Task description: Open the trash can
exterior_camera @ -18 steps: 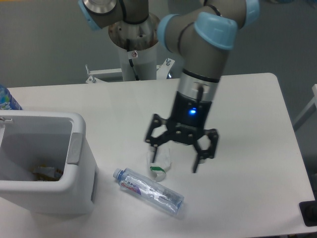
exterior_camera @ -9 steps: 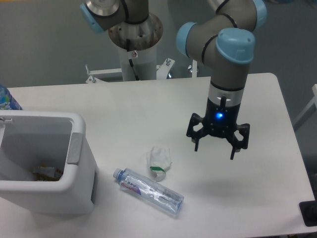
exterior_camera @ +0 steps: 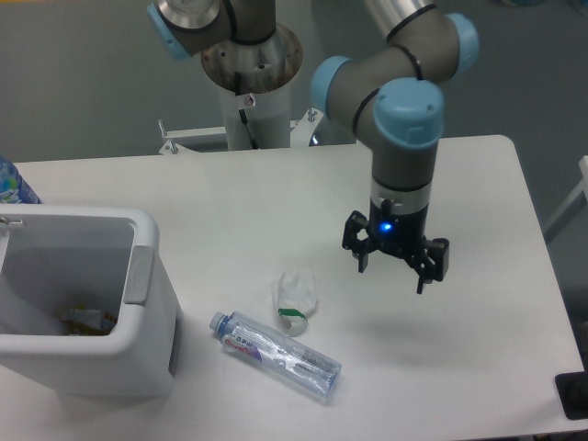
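Sitting at the table's left front corner, the large boxy white plastic trash can (exterior_camera: 87,317) shows an open top: I see straight down into it, some brownish scraps on the bottom, no lid across the mouth. Grey tab (exterior_camera: 140,274) sits on its right rim. Judging from that, the opening looks done already, or the lid is swung out of view past the left edge; can't tell which.

Just right of the bin, on the white table (exterior_camera: 239,193), lies a clear plastic bottle (exterior_camera: 276,355) on its side, cap toward the bin. Beside it, slightly further back, a crumpled white cloth or cup with a green mark (exterior_camera: 295,297). A blue-patterned thing (exterior_camera: 11,184) pokes in at the far left edge, mostly cut off.

My gripper (exterior_camera: 396,269) hangs above the table's right half, well apart from the bin, fingers spread, nothing between them, pointing down, blue light on at the wrist.

Risks: if I go back toward the bin low, my spread fingers could clip the bottle or the crumpled item and roll the bottle off the front edge. Pushing on the rim or tab sideways could slide the light bin rather than move any lid.
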Robot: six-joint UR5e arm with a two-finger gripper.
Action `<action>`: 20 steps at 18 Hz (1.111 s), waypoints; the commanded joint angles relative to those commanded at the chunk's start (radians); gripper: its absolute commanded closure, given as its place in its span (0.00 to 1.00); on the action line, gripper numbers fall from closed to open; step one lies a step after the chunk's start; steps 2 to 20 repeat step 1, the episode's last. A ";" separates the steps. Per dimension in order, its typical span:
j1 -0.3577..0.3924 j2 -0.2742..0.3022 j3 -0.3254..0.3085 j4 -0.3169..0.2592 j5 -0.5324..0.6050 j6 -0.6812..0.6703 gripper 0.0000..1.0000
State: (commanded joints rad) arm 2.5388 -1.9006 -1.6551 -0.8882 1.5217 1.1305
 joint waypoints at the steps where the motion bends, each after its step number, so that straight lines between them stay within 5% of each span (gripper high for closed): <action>1: 0.000 0.000 -0.006 0.003 0.000 -0.002 0.00; 20: 0.000 0.000 -0.006 0.003 0.000 -0.002 0.00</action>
